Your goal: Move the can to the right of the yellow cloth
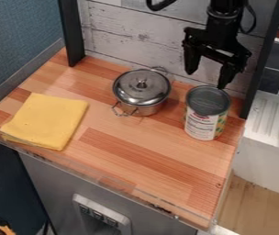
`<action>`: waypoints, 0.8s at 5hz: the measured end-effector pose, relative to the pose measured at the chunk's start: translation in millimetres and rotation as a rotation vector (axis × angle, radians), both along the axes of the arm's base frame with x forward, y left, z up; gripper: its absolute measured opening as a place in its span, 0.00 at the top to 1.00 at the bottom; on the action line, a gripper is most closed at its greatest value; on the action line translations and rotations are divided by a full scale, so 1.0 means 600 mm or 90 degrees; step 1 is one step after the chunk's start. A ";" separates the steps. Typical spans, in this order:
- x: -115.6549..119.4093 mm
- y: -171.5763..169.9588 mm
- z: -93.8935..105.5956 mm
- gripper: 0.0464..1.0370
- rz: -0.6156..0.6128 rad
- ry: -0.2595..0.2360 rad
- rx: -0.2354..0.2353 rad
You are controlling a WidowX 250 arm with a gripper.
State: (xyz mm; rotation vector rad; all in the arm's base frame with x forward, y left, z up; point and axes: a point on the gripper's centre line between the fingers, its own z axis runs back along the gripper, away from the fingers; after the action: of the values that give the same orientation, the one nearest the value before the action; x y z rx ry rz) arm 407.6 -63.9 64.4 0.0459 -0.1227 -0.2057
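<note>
As for the can (201, 124), stands upright toward the right side of the bench (148, 153), to the right of the lidded metal pot (142, 89) and well apart from the folded yellow cloth (47, 120) lying flat at the left. As for the claw (207, 80), hangs near the can's top with fingers spread wide, gripping nothing, before the plank wall (132, 39).

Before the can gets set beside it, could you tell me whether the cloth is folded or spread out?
Folded: the cloth shows stacked layers at its edge.
</note>
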 end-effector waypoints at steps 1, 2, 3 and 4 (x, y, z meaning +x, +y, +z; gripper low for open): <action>-0.002 0.002 -0.012 0.04 0.014 -0.016 -0.004; -0.068 0.078 -0.037 0.04 0.031 -0.084 -0.042; -0.158 0.143 -0.036 0.04 0.032 -0.060 -0.041; -0.254 0.162 -0.031 0.04 0.020 -0.006 -0.033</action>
State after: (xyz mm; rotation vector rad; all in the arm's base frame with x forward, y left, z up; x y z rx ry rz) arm 255.4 33.4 45.8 -0.0035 -0.1374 -0.1710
